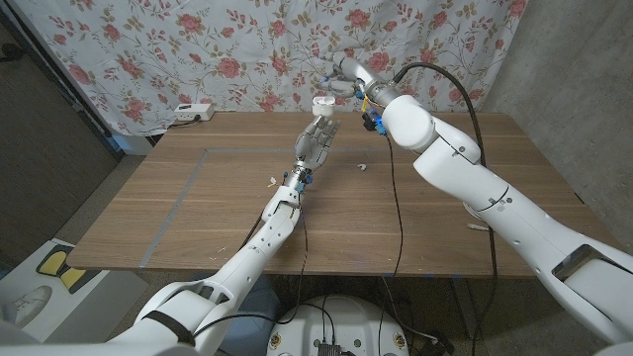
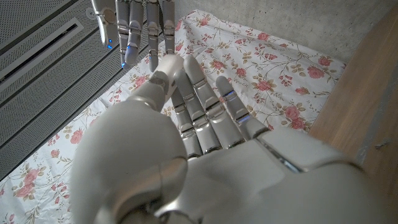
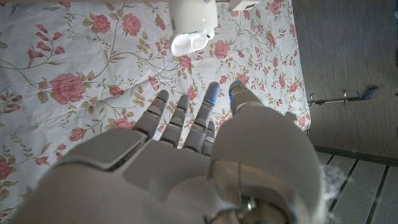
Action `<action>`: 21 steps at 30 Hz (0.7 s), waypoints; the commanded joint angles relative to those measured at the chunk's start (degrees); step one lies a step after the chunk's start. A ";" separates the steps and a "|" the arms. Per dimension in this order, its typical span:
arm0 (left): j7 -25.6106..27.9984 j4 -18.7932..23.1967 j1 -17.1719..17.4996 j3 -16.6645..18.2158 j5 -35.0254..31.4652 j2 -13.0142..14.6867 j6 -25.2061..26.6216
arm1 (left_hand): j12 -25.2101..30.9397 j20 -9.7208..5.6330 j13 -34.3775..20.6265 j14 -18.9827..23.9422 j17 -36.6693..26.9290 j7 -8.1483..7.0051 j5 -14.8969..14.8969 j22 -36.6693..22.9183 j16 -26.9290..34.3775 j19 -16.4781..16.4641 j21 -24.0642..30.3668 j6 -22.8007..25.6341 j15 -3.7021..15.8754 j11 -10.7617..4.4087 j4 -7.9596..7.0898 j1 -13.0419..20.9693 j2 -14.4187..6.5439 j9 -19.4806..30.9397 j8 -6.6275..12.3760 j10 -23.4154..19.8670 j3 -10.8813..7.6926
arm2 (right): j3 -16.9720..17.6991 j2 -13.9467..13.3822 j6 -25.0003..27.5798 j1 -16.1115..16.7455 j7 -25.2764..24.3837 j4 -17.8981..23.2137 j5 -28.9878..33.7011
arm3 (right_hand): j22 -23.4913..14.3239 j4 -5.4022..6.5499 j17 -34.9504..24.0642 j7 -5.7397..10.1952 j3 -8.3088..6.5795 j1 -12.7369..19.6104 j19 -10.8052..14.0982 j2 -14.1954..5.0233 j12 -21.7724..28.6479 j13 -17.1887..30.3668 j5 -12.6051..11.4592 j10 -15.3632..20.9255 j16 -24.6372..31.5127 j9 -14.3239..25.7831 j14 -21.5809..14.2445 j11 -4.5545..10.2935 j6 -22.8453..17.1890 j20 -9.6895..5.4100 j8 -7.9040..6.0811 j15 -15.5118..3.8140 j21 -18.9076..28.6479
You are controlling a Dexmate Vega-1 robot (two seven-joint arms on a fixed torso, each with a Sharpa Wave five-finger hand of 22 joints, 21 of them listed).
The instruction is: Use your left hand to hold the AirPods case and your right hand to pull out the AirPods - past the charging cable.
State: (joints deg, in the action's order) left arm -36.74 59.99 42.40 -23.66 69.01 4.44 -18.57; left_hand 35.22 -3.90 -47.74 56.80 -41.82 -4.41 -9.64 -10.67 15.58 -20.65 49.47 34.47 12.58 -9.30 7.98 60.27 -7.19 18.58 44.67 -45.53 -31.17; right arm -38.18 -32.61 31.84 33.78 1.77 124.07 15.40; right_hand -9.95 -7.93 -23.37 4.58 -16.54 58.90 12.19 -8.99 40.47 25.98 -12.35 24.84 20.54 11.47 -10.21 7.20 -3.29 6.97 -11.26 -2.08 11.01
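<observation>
Left hand [image 1: 318, 139] has the AirPods case [image 1: 323, 103] clamped at its fingertips, lid open, raised over the table [image 1: 218, 208]. My right hand [image 1: 343, 72] hovers just beside the case, fingers apart and empty. Pull-out step not begun; next I must pinch an earbud, which needs fine alignment.

AirPods case [image 1: 323, 103] atop left hand [image 1: 316, 141], above table [image 1: 198, 208]
</observation>
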 commanded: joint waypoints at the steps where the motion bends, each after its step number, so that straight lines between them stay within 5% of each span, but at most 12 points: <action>1: 0.96 0.33 -0.07 -0.79 -2.07 0.75 -1.58 | 0.46 0.04 -0.12 0.19 -0.20 -0.07 -0.42 0.02 -0.28 0.25 0.22 1.60 -0.19 -0.03 -0.23 2.95 -3.59 15.37 1.12 0.24 0.14 | -2.15 -0.38 1.15 -1.47 2.55 0.57 3.73 | -0.09 -0.39 0.29 -0.43 -0.03 0.90 -0.52 0.06 -0.94 -0.61 -0.69 0.42 -0.40 0.05 0.75 -0.76 1.76 0.19 0.24 -2.16 -0.05; 10: 1.67 0.46 0.00 -1.13 -2.94 0.93 -2.49 | 0.63 0.02 -0.03 0.22 -0.45 -0.11 -0.42 0.04 -0.38 0.29 0.42 1.65 -0.19 -0.12 -0.19 3.00 -3.53 15.19 1.20 0.11 0.10 | -3.71 -0.75 3.41 -2.99 5.70 1.02 6.30 | -0.06 -0.23 1.17 -1.62 0.23 0.60 -1.17 0.34 -3.11 -2.16 -1.05 -0.23 -0.63 0.06 1.32 -4.28 4.82 0.70 0.63 -1.33 -0.03; 21: 0.79 -0.14 -0.39 -1.27 -3.22 0.75 -3.34 | 0.71 0.00 0.16 0.20 -0.76 -0.18 -0.42 0.06 -0.54 0.36 0.66 1.70 -0.18 0.04 -0.20 3.00 -3.49 14.99 1.33 0.12 0.03 | -5.20 -0.14 6.34 -3.78 7.38 1.00 9.57 | -0.05 -0.13 1.64 -2.00 0.37 0.40 -1.28 0.34 -4.56 -2.96 -1.24 -1.25 -0.72 0.05 1.64 -5.24 6.00 1.02 0.57 -0.72 0.06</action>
State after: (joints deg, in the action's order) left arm -35.04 60.52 42.41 -24.82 65.93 5.39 -21.24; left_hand 35.61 -4.10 -47.52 56.79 -42.35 -4.41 -9.76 -10.67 15.25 -20.45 49.83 34.47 12.58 -9.30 8.13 60.19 -7.27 18.58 44.67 -45.53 -31.02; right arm -41.65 -33.16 35.37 31.10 7.23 124.83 21.79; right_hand -9.86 -8.21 -21.78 2.66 -16.19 59.12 10.88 -8.77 36.01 23.01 -13.24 23.39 19.91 11.47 -8.61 2.26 2.08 8.08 -10.59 -2.13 11.02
